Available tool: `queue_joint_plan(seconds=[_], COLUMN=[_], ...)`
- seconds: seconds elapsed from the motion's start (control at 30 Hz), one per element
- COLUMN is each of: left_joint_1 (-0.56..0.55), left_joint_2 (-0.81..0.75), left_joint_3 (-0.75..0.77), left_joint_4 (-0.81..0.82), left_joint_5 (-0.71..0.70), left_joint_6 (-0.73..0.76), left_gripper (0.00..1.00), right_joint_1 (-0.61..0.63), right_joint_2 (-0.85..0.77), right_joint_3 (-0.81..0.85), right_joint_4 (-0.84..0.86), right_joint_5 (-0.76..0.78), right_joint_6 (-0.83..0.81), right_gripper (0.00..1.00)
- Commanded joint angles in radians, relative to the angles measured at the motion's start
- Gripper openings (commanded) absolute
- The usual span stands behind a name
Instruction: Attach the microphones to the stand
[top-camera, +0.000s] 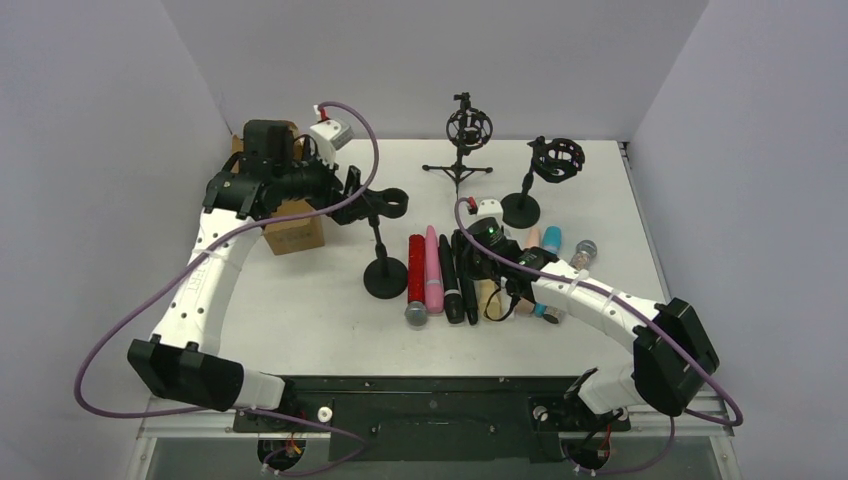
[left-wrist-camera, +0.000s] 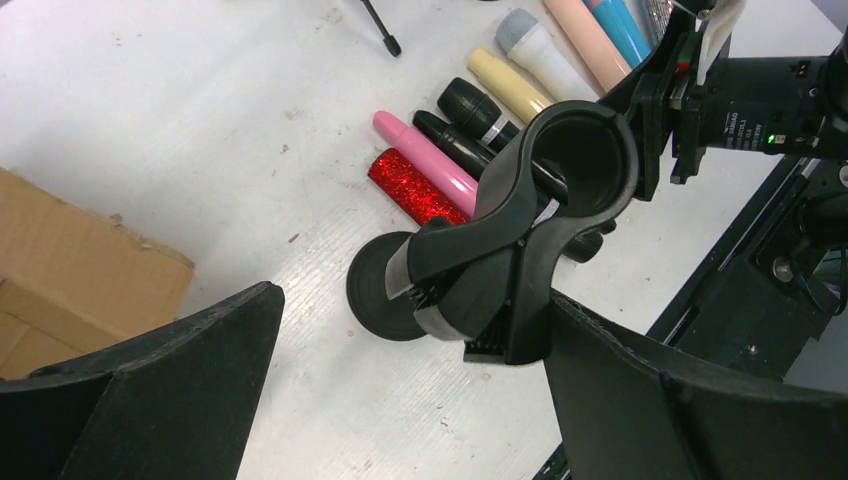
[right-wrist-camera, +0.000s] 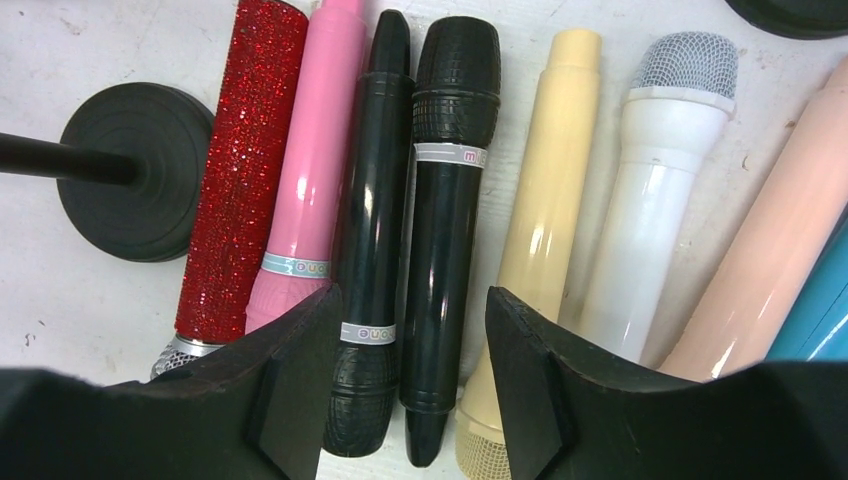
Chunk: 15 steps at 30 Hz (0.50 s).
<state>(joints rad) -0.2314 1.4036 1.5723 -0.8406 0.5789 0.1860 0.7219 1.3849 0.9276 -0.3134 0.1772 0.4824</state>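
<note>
Several microphones (top-camera: 433, 268) lie side by side on the table. In the right wrist view they run red glitter (right-wrist-camera: 240, 170), pink (right-wrist-camera: 315, 160), two black (right-wrist-camera: 375, 180) (right-wrist-camera: 450, 200), cream (right-wrist-camera: 550, 170), white (right-wrist-camera: 655, 190), peach (right-wrist-camera: 780, 250). My right gripper (right-wrist-camera: 412, 292) hangs open just over them, its fingers straddling the two black ones without touching. The stand (top-camera: 385, 278) has a round base and a black clip (left-wrist-camera: 565, 170) on top. My left gripper (left-wrist-camera: 412, 295) is wide open around the clip's handles, which sit against its right finger (left-wrist-camera: 680, 400). From above, the left gripper (top-camera: 352, 198) is level with the clip.
A brown cardboard box (top-camera: 290, 228) sits under the left arm. A tripod stand with a shock mount (top-camera: 465, 135) and a second round-based stand (top-camera: 545, 165) stand at the back. Teal (top-camera: 552, 238) and glittery (top-camera: 583, 250) microphones end the row on the right.
</note>
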Motion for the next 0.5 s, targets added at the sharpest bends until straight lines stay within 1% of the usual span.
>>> queue_joint_plan(seconds=[0.0, 0.07, 0.1, 0.13, 0.17, 0.2, 0.23, 0.3, 0.37, 0.47], left_joint_1=[0.045, 0.080, 0.099, 0.147, 0.175, 0.240, 0.272, 0.357, 0.377, 0.380], left_joint_2=[-0.062, -0.063, -0.063, -0.060, -0.058, -0.051, -0.047, -0.026, 0.001, 0.039], left_joint_3=[0.085, 0.121, 0.151, 0.166, 0.193, 0.204, 0.222, 0.245, 0.273, 0.296], left_joint_4=[-0.045, -0.071, -0.077, -0.084, -0.085, -0.082, -0.079, -0.080, -0.107, -0.174], left_joint_5=[-0.012, -0.003, 0.026, 0.051, 0.120, 0.154, 0.219, 0.273, 0.268, 0.248], left_joint_6=[-0.022, -0.035, -0.044, -0.066, -0.082, -0.117, -0.134, -0.171, -0.174, -0.122], left_gripper=[0.96, 0.96, 0.96, 0.96, 0.96, 0.96, 0.96, 0.96, 0.96, 0.96], right_joint_1=[0.004, 0.001, -0.001, -0.003, -0.007, -0.009, -0.013, -0.014, -0.015, -0.016], right_joint_2=[0.000, 0.002, 0.003, 0.006, 0.008, 0.016, 0.020, 0.042, 0.069, 0.104], right_joint_3=[-0.004, 0.000, 0.002, 0.005, 0.007, 0.013, 0.017, 0.038, 0.070, 0.094], right_joint_4=[0.009, 0.000, -0.007, -0.010, -0.016, -0.018, -0.018, -0.024, -0.037, -0.051], right_joint_5=[0.028, 0.029, 0.033, 0.033, 0.030, 0.028, 0.019, 0.005, 0.003, 0.018], right_joint_6=[-0.006, -0.012, -0.012, -0.014, -0.014, -0.014, -0.015, -0.013, -0.012, -0.003], right_gripper=[0.50, 0.49, 0.48, 0.47, 0.46, 0.44, 0.43, 0.41, 0.40, 0.40])
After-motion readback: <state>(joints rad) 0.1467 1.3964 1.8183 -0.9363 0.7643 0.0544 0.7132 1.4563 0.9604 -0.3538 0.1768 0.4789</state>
